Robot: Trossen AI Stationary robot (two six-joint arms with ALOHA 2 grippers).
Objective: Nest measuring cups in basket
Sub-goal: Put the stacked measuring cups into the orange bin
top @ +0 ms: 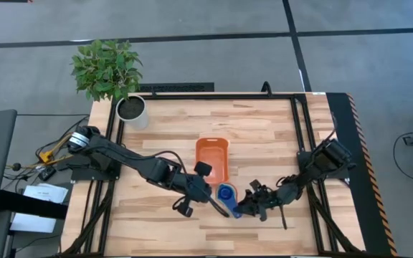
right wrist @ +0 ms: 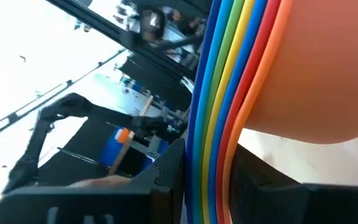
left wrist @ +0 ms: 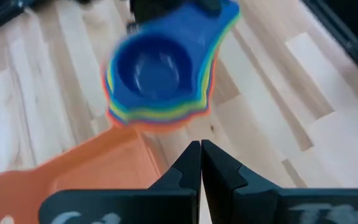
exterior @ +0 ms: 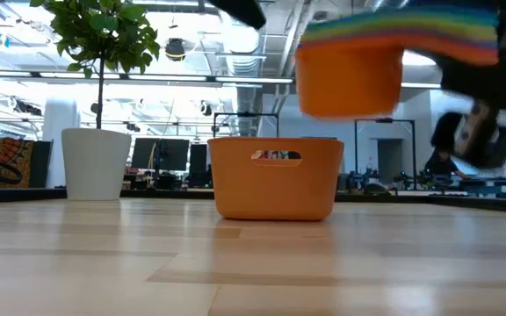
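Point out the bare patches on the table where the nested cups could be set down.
Bare wood lies between the plant pot and the orange basket, and between the basket and the table's right rail. It is crowded just in front of the basket, where the right gripper holds the stacked measuring cups beside the shut left gripper.

Bright even daylight; blurred, glare-washed wrist views.

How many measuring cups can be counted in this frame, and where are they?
7, judging by the coloured rims: all nested in one stack, orange outermost, dark blue innermost, held above the table by the right gripper, just short of the basket. None are loose on the table.
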